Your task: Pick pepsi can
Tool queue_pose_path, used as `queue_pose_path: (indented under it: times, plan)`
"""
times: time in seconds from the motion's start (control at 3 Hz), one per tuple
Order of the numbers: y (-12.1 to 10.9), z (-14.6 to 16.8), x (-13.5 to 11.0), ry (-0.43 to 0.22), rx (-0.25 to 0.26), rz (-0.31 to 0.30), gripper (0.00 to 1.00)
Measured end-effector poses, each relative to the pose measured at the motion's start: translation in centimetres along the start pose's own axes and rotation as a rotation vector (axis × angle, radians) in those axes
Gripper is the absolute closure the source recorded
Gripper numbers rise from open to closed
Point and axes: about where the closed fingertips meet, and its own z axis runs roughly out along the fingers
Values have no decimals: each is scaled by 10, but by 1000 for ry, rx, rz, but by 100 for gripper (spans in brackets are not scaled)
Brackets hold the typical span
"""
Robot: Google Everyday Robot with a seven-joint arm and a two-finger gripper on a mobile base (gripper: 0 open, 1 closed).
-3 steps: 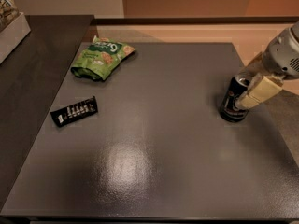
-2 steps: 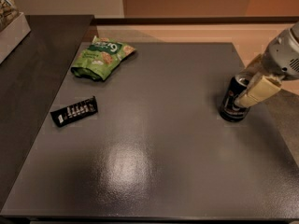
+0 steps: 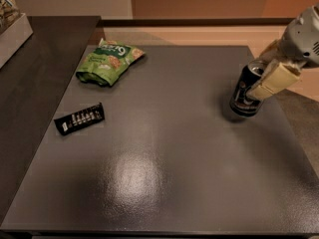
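Observation:
The pepsi can (image 3: 242, 94), dark with a silver top rim and a pale round logo, is at the right side of the dark table (image 3: 164, 153). It is tilted, with its base just above the table top. My gripper (image 3: 256, 77) comes in from the upper right and is shut on the can. One cream finger (image 3: 271, 81) lies across the can's near side, and the other shows behind its top.
A green snack bag (image 3: 108, 61) lies at the table's far left. A flat black snack bar wrapper (image 3: 79, 118) lies at the left. A darker counter (image 3: 35, 68) adjoins the table's left side, with a box (image 3: 10, 26) on it.
The can has risen slightly and tilted, held by the gripper, which has moved up a little. The bag and wrapper have not moved.

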Motion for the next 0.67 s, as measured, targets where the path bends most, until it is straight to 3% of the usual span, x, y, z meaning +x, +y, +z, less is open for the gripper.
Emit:
queue_pose_path:
  times: [0.67]
  plan:
    - [6, -42, -59, 14, 25, -80, 100]
